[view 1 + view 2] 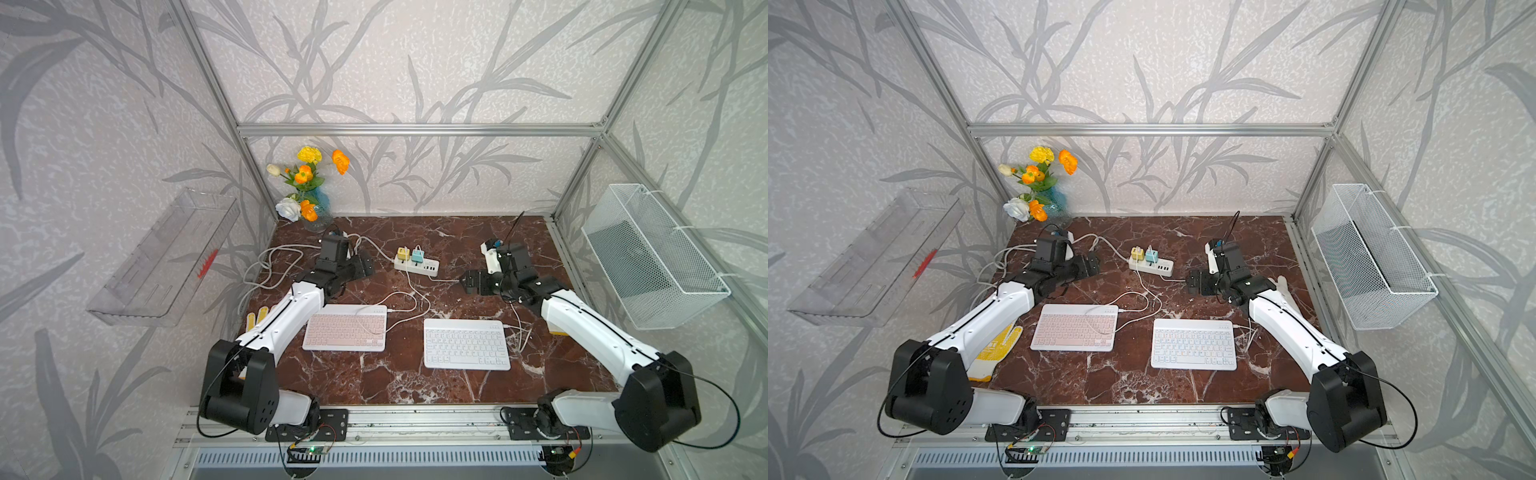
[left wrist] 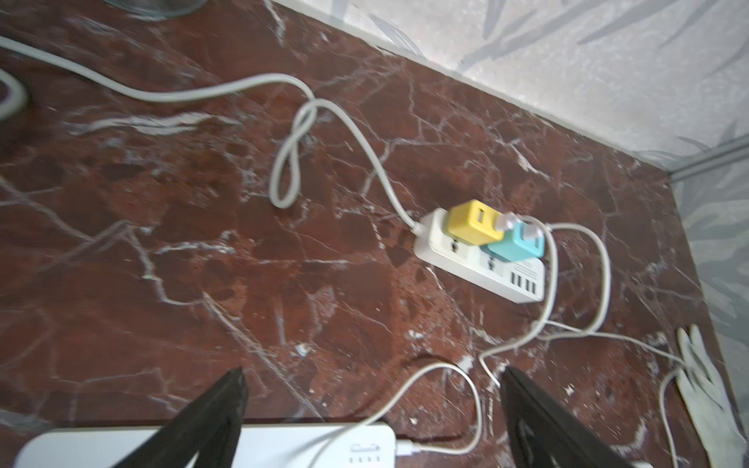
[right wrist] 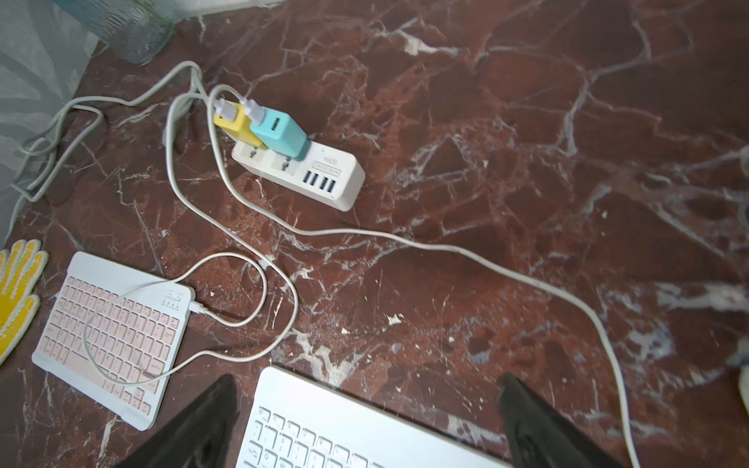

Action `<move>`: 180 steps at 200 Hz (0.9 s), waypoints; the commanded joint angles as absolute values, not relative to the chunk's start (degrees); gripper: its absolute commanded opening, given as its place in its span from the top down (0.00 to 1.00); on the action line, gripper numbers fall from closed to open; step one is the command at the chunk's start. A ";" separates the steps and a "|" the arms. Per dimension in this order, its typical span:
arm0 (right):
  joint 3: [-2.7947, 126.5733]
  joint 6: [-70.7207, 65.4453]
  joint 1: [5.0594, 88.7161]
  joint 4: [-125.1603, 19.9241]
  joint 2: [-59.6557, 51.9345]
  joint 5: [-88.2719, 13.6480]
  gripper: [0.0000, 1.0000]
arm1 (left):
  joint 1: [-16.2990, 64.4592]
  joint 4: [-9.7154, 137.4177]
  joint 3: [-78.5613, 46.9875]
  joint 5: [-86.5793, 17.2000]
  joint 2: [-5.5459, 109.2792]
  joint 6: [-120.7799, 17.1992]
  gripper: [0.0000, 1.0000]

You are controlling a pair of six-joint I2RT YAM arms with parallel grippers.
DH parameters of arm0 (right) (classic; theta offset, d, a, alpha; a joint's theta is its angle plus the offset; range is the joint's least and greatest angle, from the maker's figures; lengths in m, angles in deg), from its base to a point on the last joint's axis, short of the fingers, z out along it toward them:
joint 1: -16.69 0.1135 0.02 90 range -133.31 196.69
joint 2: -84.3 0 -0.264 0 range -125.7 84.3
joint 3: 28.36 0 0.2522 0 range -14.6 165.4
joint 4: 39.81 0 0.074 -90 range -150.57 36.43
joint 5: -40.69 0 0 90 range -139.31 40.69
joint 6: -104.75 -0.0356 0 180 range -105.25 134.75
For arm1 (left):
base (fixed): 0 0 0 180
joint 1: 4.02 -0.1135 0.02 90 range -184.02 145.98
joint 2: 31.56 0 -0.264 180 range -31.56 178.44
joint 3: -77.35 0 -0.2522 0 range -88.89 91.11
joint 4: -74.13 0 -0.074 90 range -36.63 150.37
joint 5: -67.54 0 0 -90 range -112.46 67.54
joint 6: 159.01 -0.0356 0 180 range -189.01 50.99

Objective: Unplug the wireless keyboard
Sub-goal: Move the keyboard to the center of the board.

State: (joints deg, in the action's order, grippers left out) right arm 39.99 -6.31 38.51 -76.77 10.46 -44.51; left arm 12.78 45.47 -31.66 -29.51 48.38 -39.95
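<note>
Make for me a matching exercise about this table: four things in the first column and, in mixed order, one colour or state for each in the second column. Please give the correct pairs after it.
Column one
1. pink keyboard
2. white keyboard
3. power strip
4. wire basket

Column two
A. made of white mesh
B. a white cable loops over its keys
C. a yellow charger and a teal charger are plugged into it
D. its keys are uncovered

Pairs: 1-B, 2-D, 3-C, 4-A
</note>
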 commanded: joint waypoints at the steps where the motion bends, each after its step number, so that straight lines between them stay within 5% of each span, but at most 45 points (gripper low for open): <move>1: 38.13 -14.64 38.57 -86.18 14.18 -48.32 0.01 | 17.87 42.28 -30.51 -32.09 49.28 -35.40 0.04; 116: 20.26 -47.26 36.75 -86.70 23.69 -49.30 0.00 | 36.02 42.44 -26.14 -38.16 58.89 -32.51 0.04; 180: 13.41 -46.68 28.39 -80.36 24.06 -46.25 0.03 | 38.99 43.05 -22.24 -41.48 67.89 -33.41 0.04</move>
State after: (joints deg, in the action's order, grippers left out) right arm 14.59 -46.66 30.18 -84.03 25.08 -47.84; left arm 38.44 43.22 -24.14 -39.41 65.78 -32.56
